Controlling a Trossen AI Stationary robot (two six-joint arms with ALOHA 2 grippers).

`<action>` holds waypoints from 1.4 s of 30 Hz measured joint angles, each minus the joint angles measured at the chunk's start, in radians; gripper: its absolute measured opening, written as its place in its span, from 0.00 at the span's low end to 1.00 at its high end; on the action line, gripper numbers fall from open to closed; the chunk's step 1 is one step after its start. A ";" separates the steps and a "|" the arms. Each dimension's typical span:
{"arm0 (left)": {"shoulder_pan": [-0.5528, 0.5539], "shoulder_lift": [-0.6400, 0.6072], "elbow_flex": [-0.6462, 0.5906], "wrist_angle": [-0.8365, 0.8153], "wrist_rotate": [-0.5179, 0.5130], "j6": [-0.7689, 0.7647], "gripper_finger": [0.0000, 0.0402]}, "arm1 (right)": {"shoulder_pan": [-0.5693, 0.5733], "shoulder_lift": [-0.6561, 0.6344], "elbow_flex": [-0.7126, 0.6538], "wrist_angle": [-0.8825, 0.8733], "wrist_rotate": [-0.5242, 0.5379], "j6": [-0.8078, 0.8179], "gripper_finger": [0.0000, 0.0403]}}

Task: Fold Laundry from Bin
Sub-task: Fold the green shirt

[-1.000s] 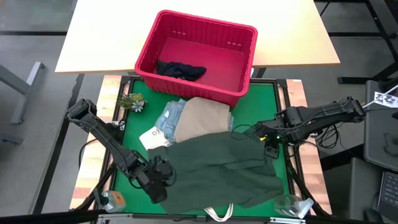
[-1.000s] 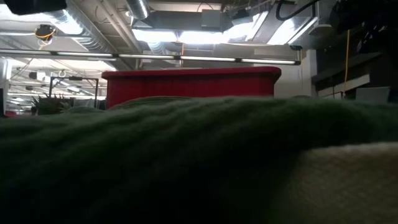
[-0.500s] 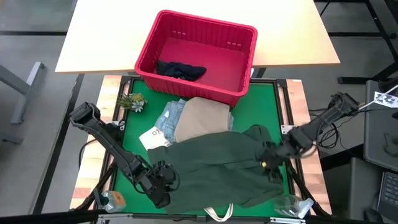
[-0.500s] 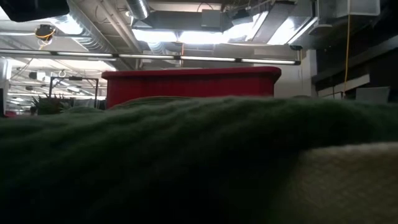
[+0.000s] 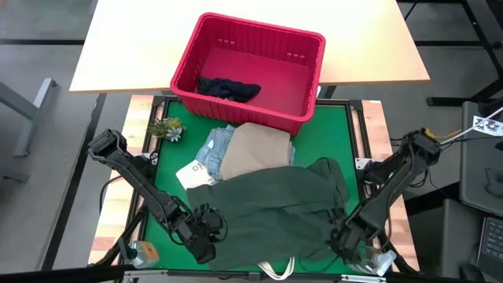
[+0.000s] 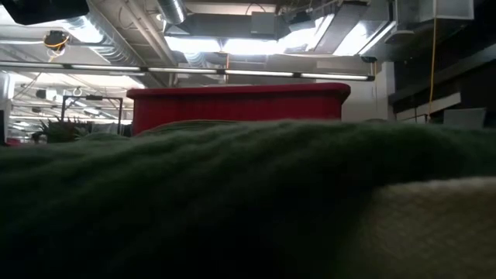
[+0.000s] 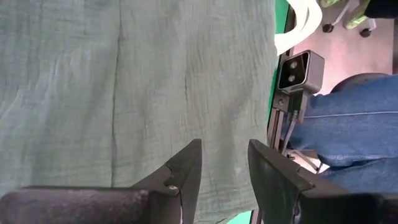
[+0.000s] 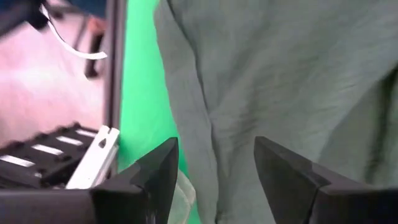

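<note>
Both arms are lining up to fold the green shirt (image 5: 275,208) lying just in front of the red bin (image 5: 248,72): left gripper (image 5: 206,236) and right gripper (image 5: 346,236), jaws apart and empty, are hovering at its near corners, needing to pinch next.

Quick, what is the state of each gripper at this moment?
Left gripper: open, empty, above the dark olive green cloth shirt, at its near left edge.
Right gripper: open, empty, over the shirt's near right edge.

A dark olive shirt (image 5: 275,208) covers a bright green mat (image 5: 334,134). Beyond the shirt lie beige cloth (image 5: 255,149) and light blue jeans (image 5: 216,145); the red bin (image 5: 302,82) holds navy shorts (image 5: 228,88).
</note>
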 joint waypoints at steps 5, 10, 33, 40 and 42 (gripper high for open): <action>0.000 0.000 0.000 0.000 0.000 0.000 0.31 | 0.019 0.099 0.000 0.009 -0.074 0.000 0.52; 0.000 0.000 0.000 0.001 0.000 0.001 0.31 | 0.017 0.158 0.000 0.063 -0.087 -0.015 0.52; -0.035 0.023 0.000 0.092 0.006 -0.005 0.31 | 0.016 0.285 0.004 0.094 -0.048 -0.016 0.33; -0.068 0.123 0.000 0.251 0.007 -0.005 0.31 | 0.016 0.287 0.003 0.102 -0.049 -0.017 0.10; -0.078 0.158 0.000 0.291 0.008 -0.001 0.31 | 0.016 0.287 0.003 0.102 -0.049 -0.017 0.05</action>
